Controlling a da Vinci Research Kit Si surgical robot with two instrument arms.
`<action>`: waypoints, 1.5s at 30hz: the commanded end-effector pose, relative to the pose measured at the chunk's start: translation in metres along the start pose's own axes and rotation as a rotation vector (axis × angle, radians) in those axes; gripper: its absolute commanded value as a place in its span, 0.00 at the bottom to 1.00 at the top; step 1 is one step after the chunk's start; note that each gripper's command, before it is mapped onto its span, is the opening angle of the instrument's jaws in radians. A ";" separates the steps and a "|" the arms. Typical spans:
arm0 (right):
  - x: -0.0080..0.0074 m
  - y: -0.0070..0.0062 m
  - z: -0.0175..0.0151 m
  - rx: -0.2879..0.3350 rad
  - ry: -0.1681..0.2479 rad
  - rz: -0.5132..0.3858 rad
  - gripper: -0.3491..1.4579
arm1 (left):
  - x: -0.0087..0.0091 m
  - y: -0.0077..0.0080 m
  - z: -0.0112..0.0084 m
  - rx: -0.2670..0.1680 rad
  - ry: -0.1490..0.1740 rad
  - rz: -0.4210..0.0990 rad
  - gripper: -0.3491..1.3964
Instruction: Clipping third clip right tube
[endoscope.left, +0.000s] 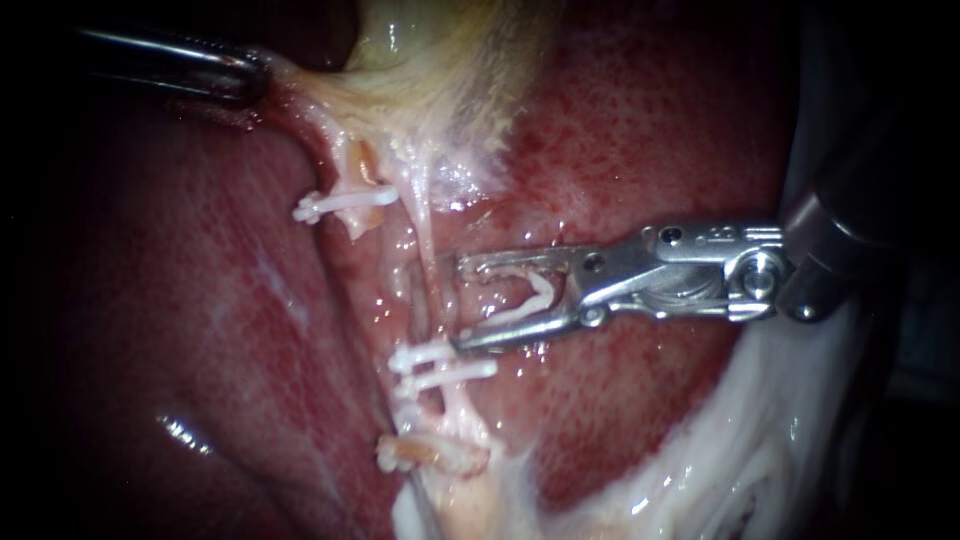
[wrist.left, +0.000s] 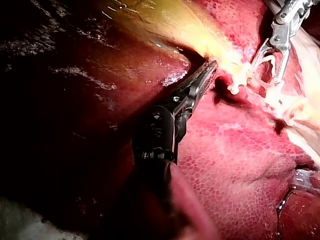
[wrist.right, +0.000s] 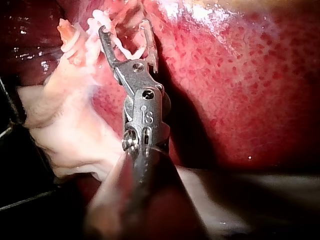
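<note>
The right tube (endoscope.left: 428, 230) runs as a thin pale strand down from the gallbladder (endoscope.left: 440, 60). Two white clips (endoscope.left: 445, 365) sit across its lower part. My right instrument (endoscope.left: 462, 300) comes in from the right, its jaws wide apart. A white clip (endoscope.left: 530, 300) is seated between them and touches both. The jaw tips stand just right of the tube, above the two clips, and the tube is not between the jaws. In the right wrist view the same loaded jaws (wrist.right: 125, 27) reach toward the clipped strands. My left instrument (endoscope.left: 250, 78) is shut on gallbladder tissue at the upper left and holds it taut.
Another white clip (endoscope.left: 345, 205) sits on the left tube. A cut pale stub (endoscope.left: 420, 450) lies below the two clips. Red liver (endoscope.left: 650, 130) surrounds the tubes. Whitish fatty tissue (endoscope.left: 760, 440) spreads at the lower right.
</note>
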 end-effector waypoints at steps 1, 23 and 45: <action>0.0000 0.0001 0.0002 0.008 0.003 0.016 0.46 | 0.0000 0.0000 0.0000 0.000 0.000 0.000 0.00; 0.0017 0.0011 0.0042 0.089 0.097 0.115 0.47 | 0.0000 0.0001 0.0000 0.001 0.000 -0.001 0.00; 0.0060 -0.0028 0.0027 0.237 0.223 0.190 0.46 | 0.0000 0.0001 -0.0001 0.000 0.000 0.000 0.00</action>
